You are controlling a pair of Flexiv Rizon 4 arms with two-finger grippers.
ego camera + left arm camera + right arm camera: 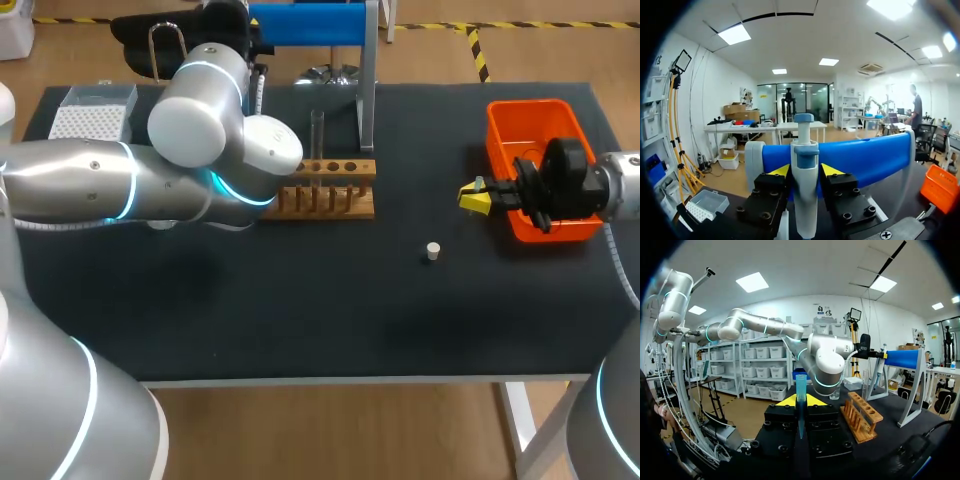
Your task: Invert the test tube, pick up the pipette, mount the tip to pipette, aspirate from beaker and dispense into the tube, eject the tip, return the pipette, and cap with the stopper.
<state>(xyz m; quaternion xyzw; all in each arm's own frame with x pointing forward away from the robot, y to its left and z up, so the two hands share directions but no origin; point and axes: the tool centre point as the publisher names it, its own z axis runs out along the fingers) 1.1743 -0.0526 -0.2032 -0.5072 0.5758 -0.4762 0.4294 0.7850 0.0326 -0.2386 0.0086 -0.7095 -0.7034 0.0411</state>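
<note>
Black table (300, 320): head view; it carries the wooden rack (326, 190), the reference for the positions below.
Test tube (317, 135): upright in the rack.
Blue stand (305, 24): behind the rack, at the table's far edge.
Tip box (95, 112): well to the left of the rack, past the left arm (200, 110), which covers the rack's left end.
Stopper (432, 251): on the table in front of and to the right of the rack, apart from it.
Orange bin (535, 120): well to the right of the rack. The right gripper (475, 197) hangs just off the bin's rack-facing side.
Left gripper (805, 170): left wrist view; fingers clamped on the pipette (805, 150) from both sides, with the stand's blue bar just behind it. The rack is out of this view.
Right gripper: right wrist view; fingers closed on the blue tip (800, 390), which stands upright between them. The rack lies ahead and to one side, with the left arm beyond it.
</note>
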